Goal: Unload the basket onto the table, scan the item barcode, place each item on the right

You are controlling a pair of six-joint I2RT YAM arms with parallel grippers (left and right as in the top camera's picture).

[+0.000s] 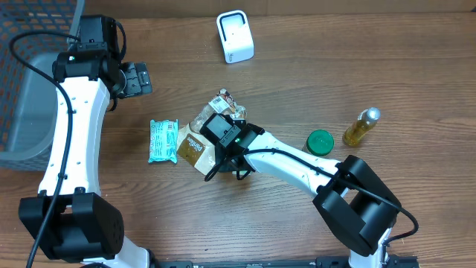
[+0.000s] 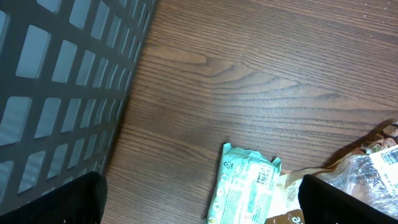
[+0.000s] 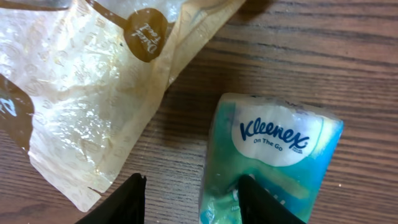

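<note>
Basket (image 1: 22, 119): grey mesh bin at the worktop's left edge, well apart from the goods; probably the drop place for scanned things.
Left end effector (image 1: 140, 78): parked just beside the basket, jaws spread fully wide and holding nothing; it seems to be kept clear of the other arm.
Right end effector (image 3: 191, 180): low over the middle of the worktop, fingers partly apart and gripping nothing. One fingertip overlaps the second tissue pack's edge and bare wood shows beside the other.
Snack bag (image 1: 195, 138): clear and tan crinkled film lying flat, partly under the right arm and touching the pack.
Tissue pack (image 1: 163, 141): teal Kleenex pack lying flat, left of the bag. A second teal pack, under the right fingers, is probably the item to scan, since the fingers point at it.
Scanner (image 1: 235, 36): small white unit standing at the far edge, well apart from the pack, so the pack has yet to be carried to it.
Bottle (image 1: 361, 126): amber, standing upright at the right.
Green lid (image 1: 320, 141): round, just beside the bottle.
Worktop (image 1: 372, 59): brown wood grain, matte, flat.
Room: not in view beyond the worktop.
</note>
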